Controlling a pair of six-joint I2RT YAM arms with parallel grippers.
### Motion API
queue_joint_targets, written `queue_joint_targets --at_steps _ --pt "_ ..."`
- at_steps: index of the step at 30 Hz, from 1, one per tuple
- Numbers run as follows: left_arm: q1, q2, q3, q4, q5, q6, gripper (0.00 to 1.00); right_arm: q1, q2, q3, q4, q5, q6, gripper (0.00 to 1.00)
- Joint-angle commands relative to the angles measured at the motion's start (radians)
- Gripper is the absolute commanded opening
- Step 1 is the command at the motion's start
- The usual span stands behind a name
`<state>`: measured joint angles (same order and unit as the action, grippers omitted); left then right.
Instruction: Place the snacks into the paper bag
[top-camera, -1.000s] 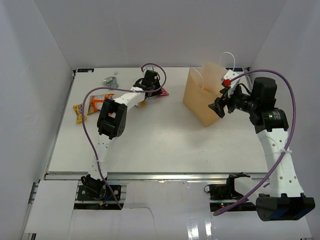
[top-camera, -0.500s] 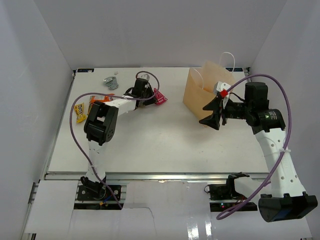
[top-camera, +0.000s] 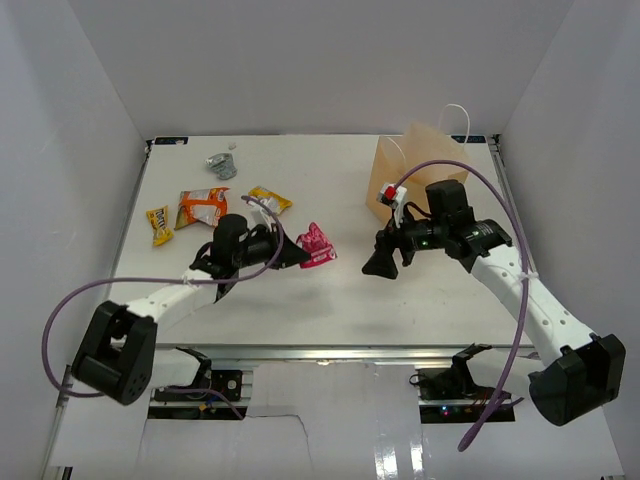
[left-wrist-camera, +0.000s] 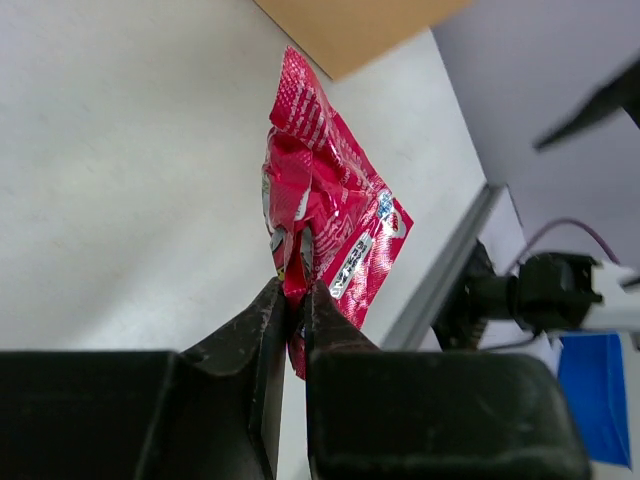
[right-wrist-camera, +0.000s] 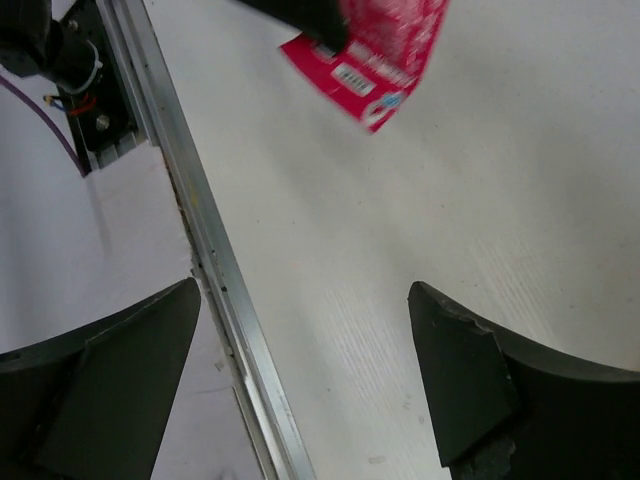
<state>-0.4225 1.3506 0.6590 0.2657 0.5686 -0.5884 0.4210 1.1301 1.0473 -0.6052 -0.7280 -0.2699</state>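
My left gripper (top-camera: 296, 255) is shut on a pink wrapper (top-camera: 317, 245) and holds it above the middle of the table; in the left wrist view the wrapper (left-wrist-camera: 325, 225) is pinched between the jaws. My right gripper (top-camera: 381, 262) is open and empty, just right of the wrapper, in front of the tan paper bag (top-camera: 400, 180), which stands at the back right. The wrapper shows at the top of the right wrist view (right-wrist-camera: 385, 55). An orange-white bag (top-camera: 203, 207), two yellow packets (top-camera: 158, 224) (top-camera: 270, 199) and a silver foil packet (top-camera: 221, 164) lie at the back left.
The table's metal front rail (top-camera: 320, 350) runs along the near edge and shows in the right wrist view (right-wrist-camera: 215, 280). White walls enclose the table on three sides. The bag's white cord handles (top-camera: 458, 115) stand above its rim.
My left arm has swung from the back of the table toward the near middle, carrying the pink wrapper. My right gripper has moved left and nearer, away from the bag's front.
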Motion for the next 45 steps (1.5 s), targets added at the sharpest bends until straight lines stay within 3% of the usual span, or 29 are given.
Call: queue_joint_targets --at_steps 1,7,11,15,18,23,32,33,34,36,38,39,40,42,43,45 --pt "-0.045 -0.161 -0.128 0.096 0.148 -0.060 0.01 0.027 0.034 -0.001 0.194 0.020 0.226 0.90" --pt "-0.160 -0.344 -0.280 0.201 0.125 -0.163 0.01 0.056 0.158 0.010 0.326 -0.080 0.389 0.90" --pt "-0.197 -0.395 -0.294 0.216 0.088 -0.200 0.01 0.097 0.207 -0.001 0.370 -0.116 0.435 0.90" --pt "-0.208 -0.400 -0.294 0.218 0.077 -0.205 0.02 0.122 0.227 -0.018 0.430 -0.175 0.498 0.98" --pt "-0.214 -0.384 -0.289 0.218 0.082 -0.206 0.02 0.143 0.235 -0.023 0.458 -0.214 0.518 0.88" --pt "-0.220 -0.372 -0.279 0.219 0.080 -0.202 0.03 0.165 0.232 -0.058 0.485 -0.246 0.541 0.53" --pt "-0.222 -0.331 -0.251 0.231 0.093 -0.194 0.09 0.174 0.232 -0.076 0.509 -0.272 0.564 0.26" --pt "-0.222 -0.326 -0.248 0.233 0.094 -0.195 0.17 0.174 0.232 -0.075 0.512 -0.277 0.563 0.21" --pt "-0.220 -0.320 -0.242 0.233 0.091 -0.195 0.23 0.174 0.231 -0.070 0.507 -0.283 0.560 0.08" --pt "-0.220 -0.321 -0.237 0.233 0.082 -0.197 0.41 0.173 0.223 -0.049 0.490 -0.292 0.519 0.08" --pt "-0.220 -0.335 -0.233 0.231 0.053 -0.194 0.49 0.171 0.211 -0.024 0.441 -0.304 0.462 0.08" --pt "-0.220 -0.343 -0.234 0.231 0.042 -0.183 0.64 0.171 0.208 0.008 0.415 -0.294 0.393 0.08" --pt "-0.220 -0.359 -0.231 0.228 0.025 -0.177 0.70 0.170 0.197 0.031 0.382 -0.283 0.344 0.08" --pt "-0.220 -0.381 -0.225 0.210 -0.001 -0.143 0.74 0.164 0.186 0.104 0.277 -0.257 0.189 0.08" --pt "-0.219 -0.393 -0.217 0.170 -0.036 -0.128 0.93 0.151 0.174 0.130 0.248 -0.223 0.148 0.08" --pt "-0.217 -0.436 -0.182 0.114 -0.090 -0.071 0.95 0.128 0.157 0.213 0.179 -0.171 0.046 0.08"
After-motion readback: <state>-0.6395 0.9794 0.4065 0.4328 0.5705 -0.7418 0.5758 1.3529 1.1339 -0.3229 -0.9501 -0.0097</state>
